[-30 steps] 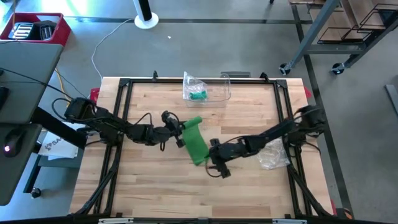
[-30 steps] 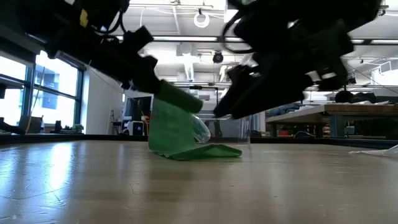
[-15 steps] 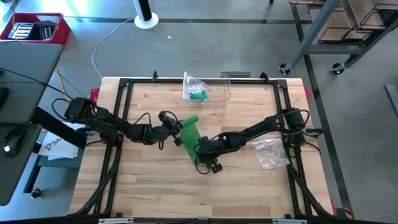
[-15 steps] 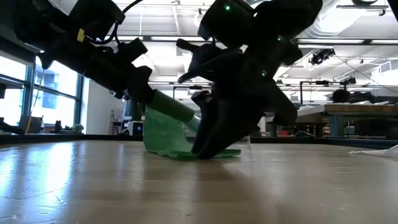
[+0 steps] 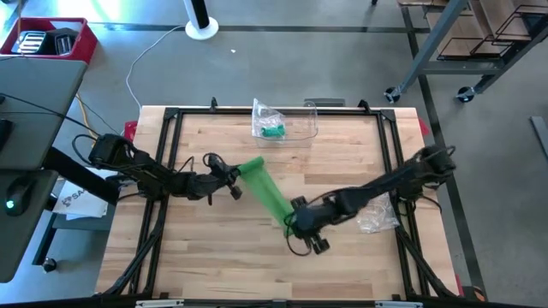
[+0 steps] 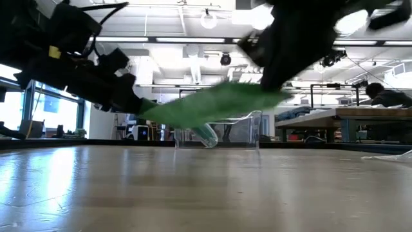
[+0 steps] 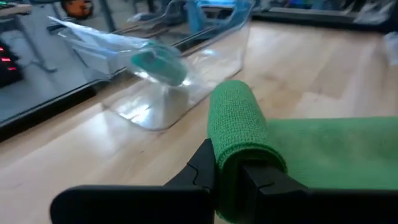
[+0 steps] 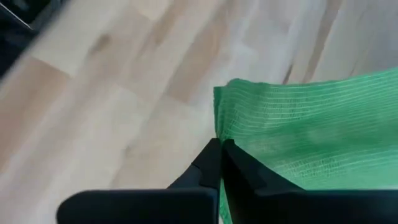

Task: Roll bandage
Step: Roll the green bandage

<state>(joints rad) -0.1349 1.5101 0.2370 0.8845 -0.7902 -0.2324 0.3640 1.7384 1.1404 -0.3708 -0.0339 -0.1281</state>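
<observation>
The bandage point(image 5: 267, 193) is held off the table point(image 5: 205, 257) between both arms, and I judge this to be the tensioning step just ahead of winding: the strip is pulled out straight so it can be rolled up evenly. The left gripper point(image 5: 233, 174) is clamped on the rolled end point(image 7: 239, 134), its fingers closed around the tight green cylinder in the left wrist view. The right gripper point(image 5: 295, 224) pinches the free end point(image 8: 249, 118), its fingers pressed together on the corner of the cloth in the right wrist view. From above, the strip runs on a diagonal across the middle of the table, from the left gripper towards the right gripper nearer the front edge. The low view shows it hanging clear of the wood, nearly level, a little higher at the right arm's end. The next move, as I read it, calls for the left gripper to turn the roll while the right gripper keeps light tension and gives way towards it; too much slack would let the wraps go loose, too much pull could drag the cloth out of a pinch. The bandage is bright green, with a fine crinkled weave, thin and limp, wound snugly at one end and flat along the rest.
</observation>
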